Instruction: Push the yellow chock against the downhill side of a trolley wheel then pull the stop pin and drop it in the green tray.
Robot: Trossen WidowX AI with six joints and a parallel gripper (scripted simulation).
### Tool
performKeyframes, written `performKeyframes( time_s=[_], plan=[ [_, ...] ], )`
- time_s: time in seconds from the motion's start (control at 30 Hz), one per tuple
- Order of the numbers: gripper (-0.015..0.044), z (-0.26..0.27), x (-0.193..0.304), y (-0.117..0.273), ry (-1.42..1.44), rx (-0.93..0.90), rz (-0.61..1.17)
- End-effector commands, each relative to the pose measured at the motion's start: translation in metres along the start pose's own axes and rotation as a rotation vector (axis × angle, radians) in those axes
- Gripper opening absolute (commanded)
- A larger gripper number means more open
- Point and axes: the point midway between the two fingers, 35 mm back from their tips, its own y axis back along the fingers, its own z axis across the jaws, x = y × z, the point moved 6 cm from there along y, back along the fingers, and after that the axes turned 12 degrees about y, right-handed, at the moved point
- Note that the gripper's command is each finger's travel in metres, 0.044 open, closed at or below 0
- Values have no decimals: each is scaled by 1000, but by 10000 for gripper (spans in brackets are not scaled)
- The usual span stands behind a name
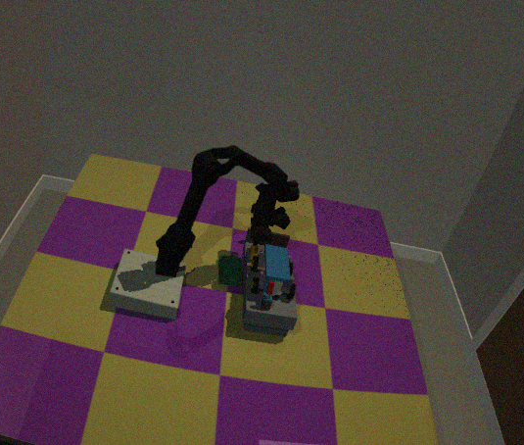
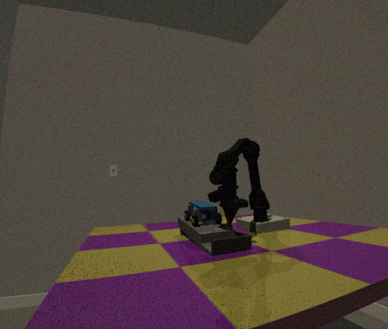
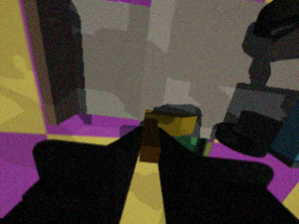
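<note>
My gripper [image 1: 255, 241] [image 2: 229, 223] [image 3: 149, 130] is shut on the orange handle of the yellow chock [image 1: 254, 252] [image 2: 227, 227] [image 3: 181, 124]. The chock is at the tray-side edge of the grey ramp [image 1: 269, 317] [image 3: 115, 64], downhill of the trolley [image 1: 277, 262] [image 2: 203, 204] [image 3: 290, 135]. In the wrist view a gap shows between the chock and the nearest wheel [image 3: 249, 134]; whether the chock touches the ramp is unclear. The red-headed stop pin [image 1: 270, 287] [image 2: 197, 201] stands at the trolley's uphill end. The green tray [image 1: 230, 271] [image 3: 193, 144] lies beside the ramp.
A brown end wall [image 1: 279, 239] [image 2: 231, 245] [image 3: 46, 74] stands at the ramp's downhill end. The white arm base [image 1: 147, 296] [image 2: 276, 225] is on the other side of the tray from the ramp.
</note>
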Motion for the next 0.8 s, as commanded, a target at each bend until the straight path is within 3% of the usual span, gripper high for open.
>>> performKeyframes(
  time_s=[0.0, 0.77],
  plan=[
    [0, -2, 1, -1, 4, 4, 1],
    [0, -26, 1, 3, 4, 6, 0]
  ],
)
